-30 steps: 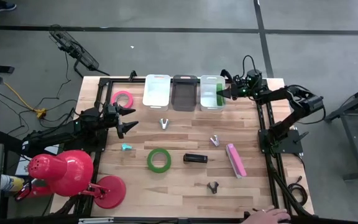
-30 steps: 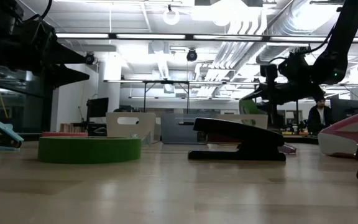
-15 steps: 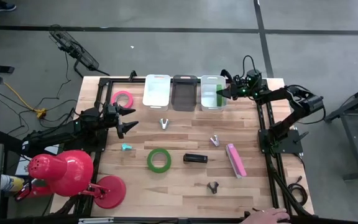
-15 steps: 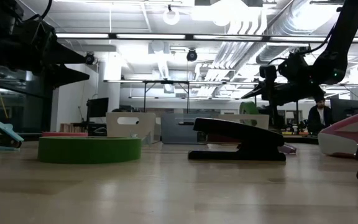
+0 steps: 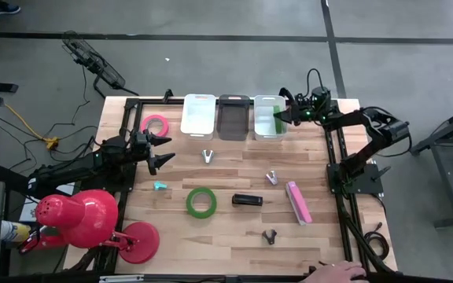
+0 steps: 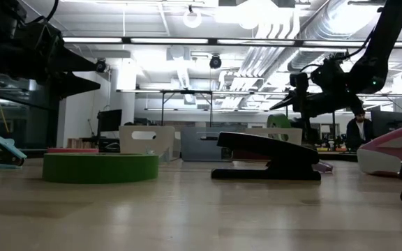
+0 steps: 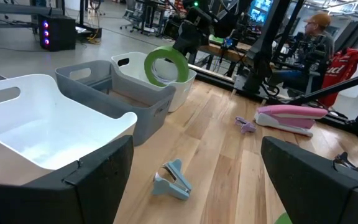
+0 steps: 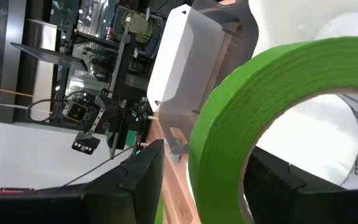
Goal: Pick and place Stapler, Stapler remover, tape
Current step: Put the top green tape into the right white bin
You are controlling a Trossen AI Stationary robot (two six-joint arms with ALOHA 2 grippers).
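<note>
My right gripper point(image 5: 278, 119) has opened partway and let go of a bright green tape roll point(image 7: 165, 65) in the clear bin point(image 5: 267, 116) at the far edge. A second green roll point(image 5: 201, 202) lies flat mid-table. The pink-red roll point(image 5: 156, 123) lies flat near the far left. The black stapler point(image 5: 247, 200) and the pink stapler point(image 5: 298, 201) rest on the wood. Small staple removers point(image 5: 208, 156) point(image 5: 271, 178) point(image 5: 270, 236) and a teal one point(image 5: 160, 186) lie scattered. My left gripper point(image 5: 167, 151) hovers open at the table's left side. My right gripper has its fingers parted around the green roll's ring wall point(image 8: 219, 180). One finger point(image 8: 135, 180) is outside the band and the other point(image 8: 272, 180) is on the side of the open centre. The roll stands on edge, set down in the clear bin.
A white bin point(image 5: 198, 114) and a grey bin point(image 5: 233, 116) stand beside the clear one along the far edge. A red desk lamp point(image 5: 85, 216) sits at the near-left corner. A person's hand point(image 5: 338, 273) rests at the near edge. Bare wood lies between the objects.
My right gripper has let go of the green roll and crept a little toward the table's left, staying over the clear bin.
</note>
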